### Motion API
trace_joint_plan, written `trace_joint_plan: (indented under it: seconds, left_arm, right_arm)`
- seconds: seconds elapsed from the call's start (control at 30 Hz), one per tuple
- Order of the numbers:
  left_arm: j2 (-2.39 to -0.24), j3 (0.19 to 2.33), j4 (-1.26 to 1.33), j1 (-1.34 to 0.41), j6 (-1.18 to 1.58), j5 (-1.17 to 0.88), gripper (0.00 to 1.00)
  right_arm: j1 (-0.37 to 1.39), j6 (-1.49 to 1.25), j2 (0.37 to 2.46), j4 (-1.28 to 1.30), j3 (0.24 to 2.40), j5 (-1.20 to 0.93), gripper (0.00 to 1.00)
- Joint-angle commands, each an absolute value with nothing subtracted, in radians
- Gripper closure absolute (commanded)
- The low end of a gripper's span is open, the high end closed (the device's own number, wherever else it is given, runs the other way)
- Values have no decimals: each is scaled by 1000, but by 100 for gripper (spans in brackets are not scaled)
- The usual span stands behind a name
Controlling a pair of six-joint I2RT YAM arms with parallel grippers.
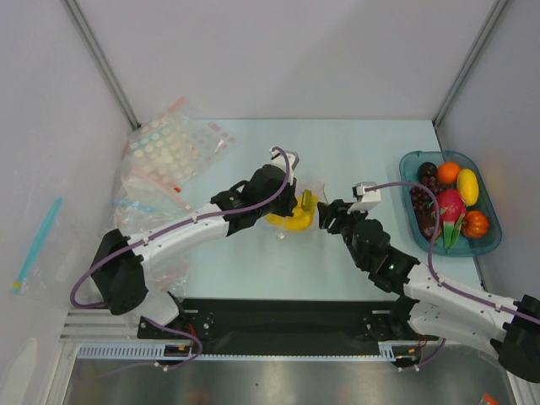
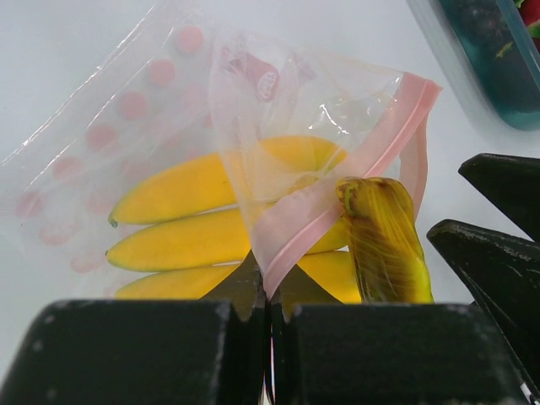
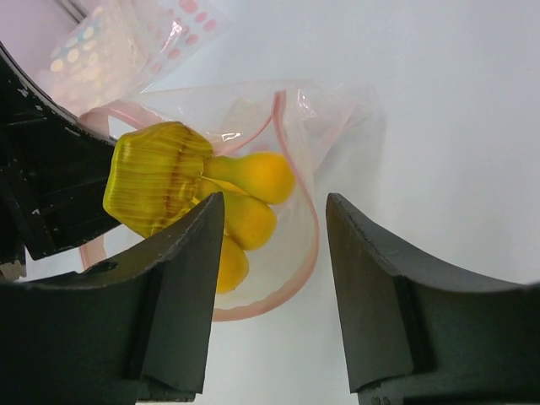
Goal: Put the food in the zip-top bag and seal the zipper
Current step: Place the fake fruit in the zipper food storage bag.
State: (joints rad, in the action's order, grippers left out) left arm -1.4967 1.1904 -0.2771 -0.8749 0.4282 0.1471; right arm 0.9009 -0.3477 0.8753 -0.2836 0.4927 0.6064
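A yellow banana bunch (image 1: 295, 219) lies mid-table, partly inside the clear zip-top bag (image 2: 278, 110). Its brownish stem end (image 2: 384, 245) sticks out past the pink zipper strip (image 2: 354, 169). My left gripper (image 2: 272, 295) is shut on that strip at the mouth's edge. My right gripper (image 3: 274, 201) stands open just right of the bag mouth (image 3: 308, 236), nothing between its fingers; its left finger is close to the bananas (image 3: 253, 181). More food sits in the teal tray (image 1: 493, 245): a pink dragon fruit (image 1: 450, 208), an orange round fruit (image 1: 448, 172), a dark fruit (image 1: 427, 170).
The tray at the right edge also holds a yellow fruit (image 1: 467, 186) and dark grapes (image 1: 419, 198). Spare clear bags with pink dots (image 1: 169, 152) lie at the back left. Grey enclosure walls close in both sides.
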Motion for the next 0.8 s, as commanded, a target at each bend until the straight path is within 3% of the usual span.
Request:
trace_joint_plan:
  seconds: [0.0, 0.2, 0.43, 0.77]
  left_arm:
    - [-1459, 1187, -241, -870, 434, 149, 100]
    - [-1489, 1193, -233, -870, 428, 118, 100]
    - [-1500, 1189, -219, -871, 423, 95, 100]
    - [-1508, 1189, -218, -881, 420, 95, 100]
  right_arm:
    - [888, -371, 867, -287, 546, 603, 44]
    - [874, -362, 827, -316, 543, 565, 37]
    - [874, -330, 842, -374, 545, 395, 22]
    - [897, -316, 905, -382, 566, 393, 22]
